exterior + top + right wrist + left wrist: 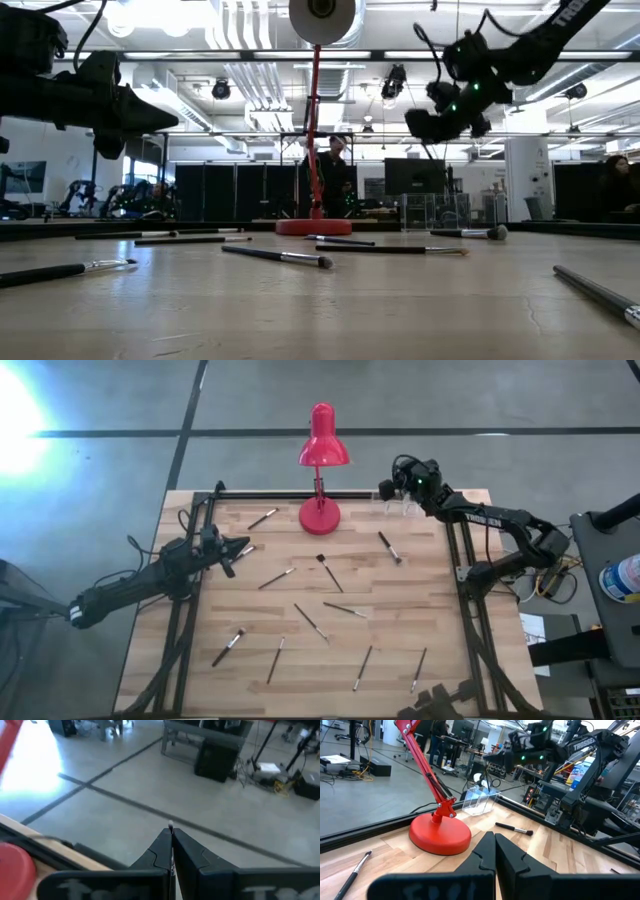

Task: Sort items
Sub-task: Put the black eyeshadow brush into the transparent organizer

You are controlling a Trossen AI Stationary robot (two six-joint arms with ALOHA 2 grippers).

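Two grippers ride high, the right gripper (171, 851) pinching a brush (171, 836) above clear bins (400, 507) for sorting, the left gripper (494, 851) pressed together empty.

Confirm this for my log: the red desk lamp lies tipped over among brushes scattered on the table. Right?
Not quite: the red desk lamp stands upright on its base, as the low view shows. The brushes do lie scattered on the table.

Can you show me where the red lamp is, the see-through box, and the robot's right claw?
Lamp (320, 516): high view, on its round base.
Clear box (479, 803): left wrist view, on its front wall.
Right gripper (385, 490): high view, at its fingertips.
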